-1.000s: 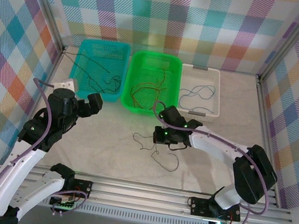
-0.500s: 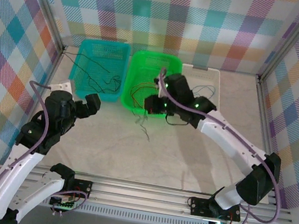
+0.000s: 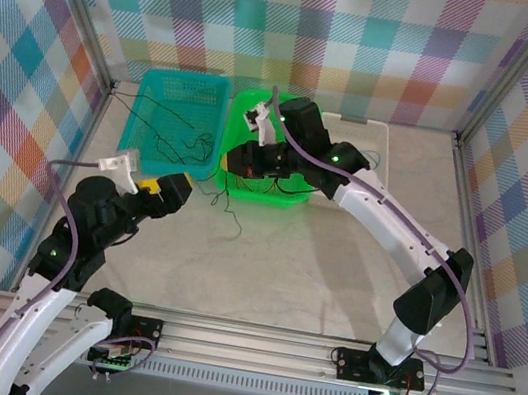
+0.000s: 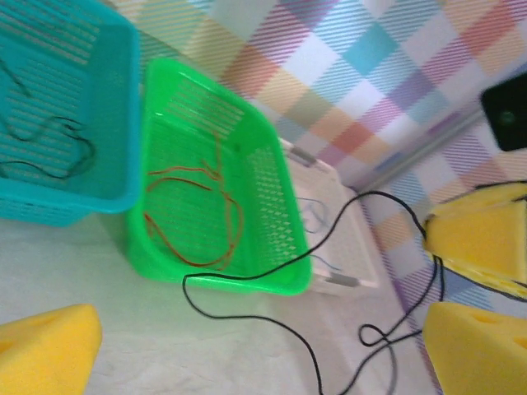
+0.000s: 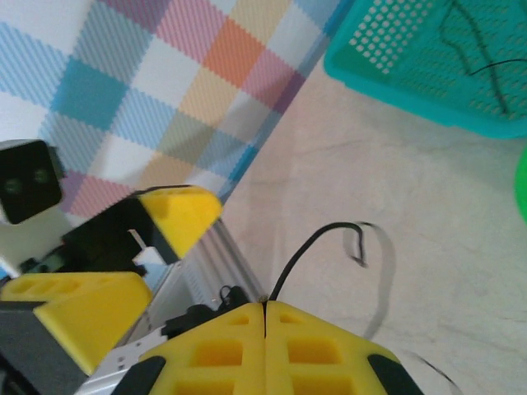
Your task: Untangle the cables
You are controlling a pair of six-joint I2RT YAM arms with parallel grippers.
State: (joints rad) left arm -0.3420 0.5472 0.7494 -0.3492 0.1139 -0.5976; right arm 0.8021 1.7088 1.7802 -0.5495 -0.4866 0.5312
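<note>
- Your right jaws are pressed together, pinching one black cable [image 5: 306, 240]; it comes out of the seam between the yellow pads [image 5: 214, 346].
- From above, your right arm [image 3: 390, 229] reaches across to the front left corner of the green basket [image 4: 272, 189]. The pinched cable hangs down just in front of that basket, over the bench [image 3: 333, 270].
- Your left jaws are spread wide with nothing between them. Your left arm [image 3: 86, 229] holds them high over the bench, in front of the teal basket [image 4: 123, 123] and near the hanging cable.
- The other cables lie in the baskets:
  - black cables [image 3: 180, 140] are in the teal basket;
  - brownish-orange cables [image 4: 206, 185] are in the green basket;
  - a thin blue cable [image 3: 372, 158] is in the white basket [image 3: 382, 172].
</note>
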